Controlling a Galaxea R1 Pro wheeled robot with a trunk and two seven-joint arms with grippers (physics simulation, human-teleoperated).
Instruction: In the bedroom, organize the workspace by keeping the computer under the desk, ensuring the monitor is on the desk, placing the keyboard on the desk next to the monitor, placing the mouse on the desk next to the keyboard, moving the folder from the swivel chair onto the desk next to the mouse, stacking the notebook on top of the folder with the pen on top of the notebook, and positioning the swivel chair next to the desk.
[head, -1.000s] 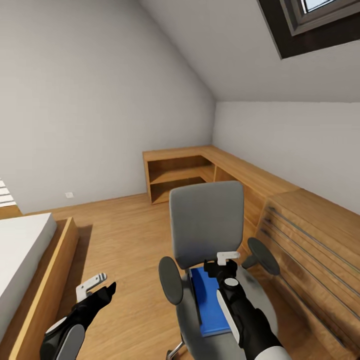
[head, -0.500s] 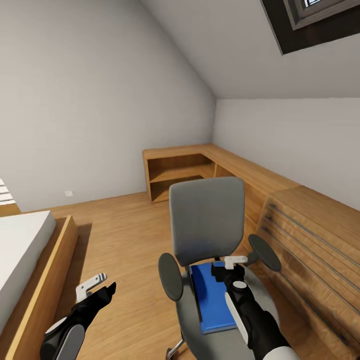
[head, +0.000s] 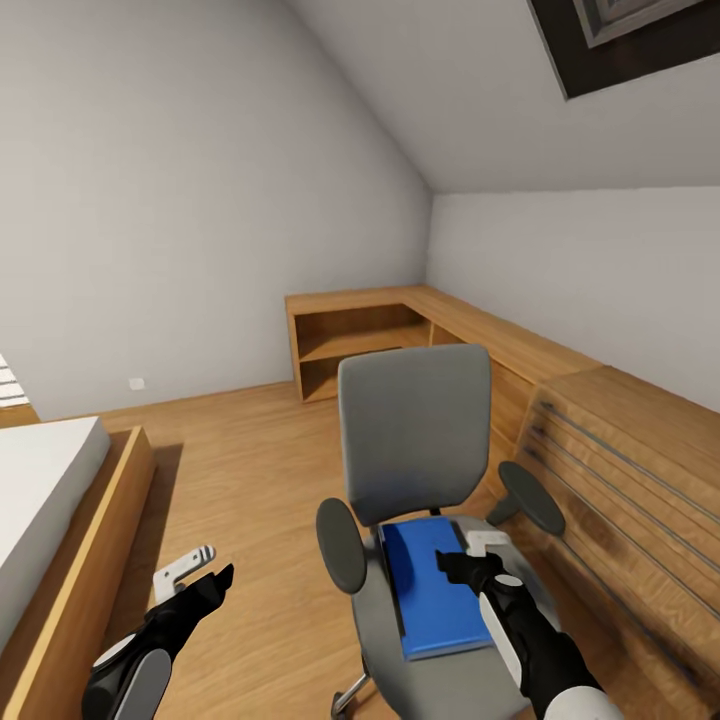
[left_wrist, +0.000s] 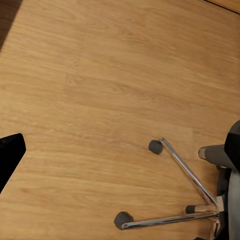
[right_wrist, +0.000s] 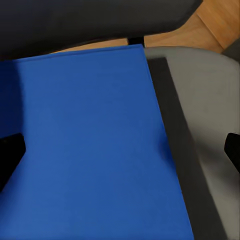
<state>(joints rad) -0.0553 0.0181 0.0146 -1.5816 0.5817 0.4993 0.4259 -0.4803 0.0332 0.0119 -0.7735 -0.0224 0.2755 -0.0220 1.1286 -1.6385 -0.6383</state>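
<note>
- Left gripper (head: 195, 572), one: low over the bare wooden floor (head: 260, 480), beside the bed frame and well apart from the chair. Its two dark fingers stand spread wide. In the left wrist view a dark fingertip (left_wrist: 10, 155) shows at each side edge, with nothing held between them.
- Right gripper (head: 478, 558), one: over the chair seat at the right edge of the folder. In the right wrist view its two dark fingertips (right_wrist: 10, 152) stand spread wide, one over the blue cover and the other over the grey seat, holding nothing.
- Folder (head: 432, 588), one: bright blue, lying flat on the chair seat, long side running front to back, its far edge near the foot of the backrest. A dark thin slab (right_wrist: 177, 150) shows under its right edge in the right wrist view; what it is cannot be told.
- Swivel chair (head: 413, 440), one: grey seat and backrest, two black oval armrests (head: 342, 545), chrome wheeled base (left_wrist: 185, 195) with three castors visible in the left wrist view. It stands just beside the drawer unit.
- Bed (head: 45, 490), one: white mattress in a wooden frame, at the left.
- Wooden drawer unit (head: 620, 470), one: at the right, with four horizontal rails on its front.
- Wooden corner shelving (head: 360, 345), one: against the far walls, with two open compartments.
- Skylight (head: 630, 35), one: dark frame, in the sloped ceiling.
</note>
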